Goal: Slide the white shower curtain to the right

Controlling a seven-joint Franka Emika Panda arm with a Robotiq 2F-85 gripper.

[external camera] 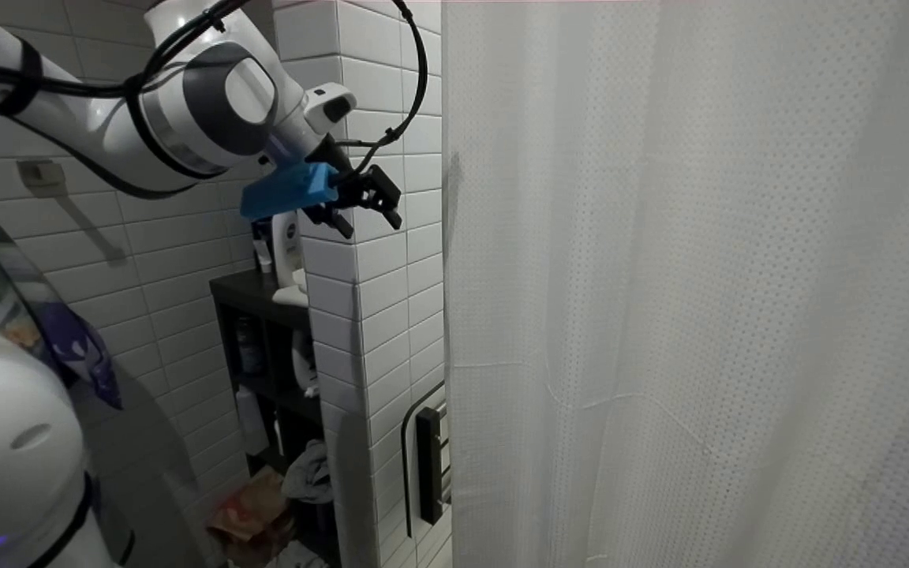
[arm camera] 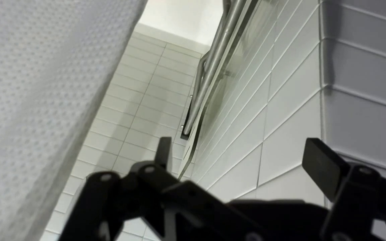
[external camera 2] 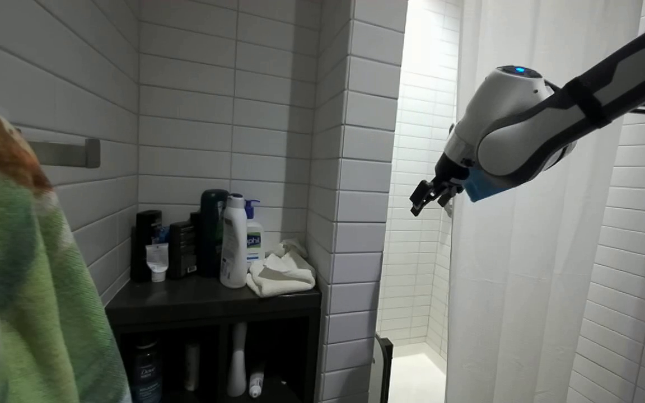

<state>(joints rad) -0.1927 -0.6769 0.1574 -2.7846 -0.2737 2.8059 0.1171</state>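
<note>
The white shower curtain [external camera: 660,276] hangs in soft vertical folds across the right of an exterior view. It also hangs behind the arm in an exterior view [external camera 2: 513,313], and its free edge runs diagonally down the left of the wrist view [arm camera: 39,83]. My gripper [external camera: 370,224] is open, its two black fingers wide apart with nothing between them. It points down beside the curtain's free edge, apart from it, in front of the shower opening [external camera 2: 431,208]. In the wrist view the fingers [arm camera: 245,160] frame the tiled wall, and the curtain lies left of both fingers.
A white tiled wall corner [external camera: 360,315] stands close to the gripper. A black shelf [external camera 2: 210,302] holds several bottles and a white cloth [external camera 2: 283,274]. A metal rail [arm camera: 213,57] runs along the wall inside the shower. A colourful towel [external camera 2: 26,268] hangs at the side.
</note>
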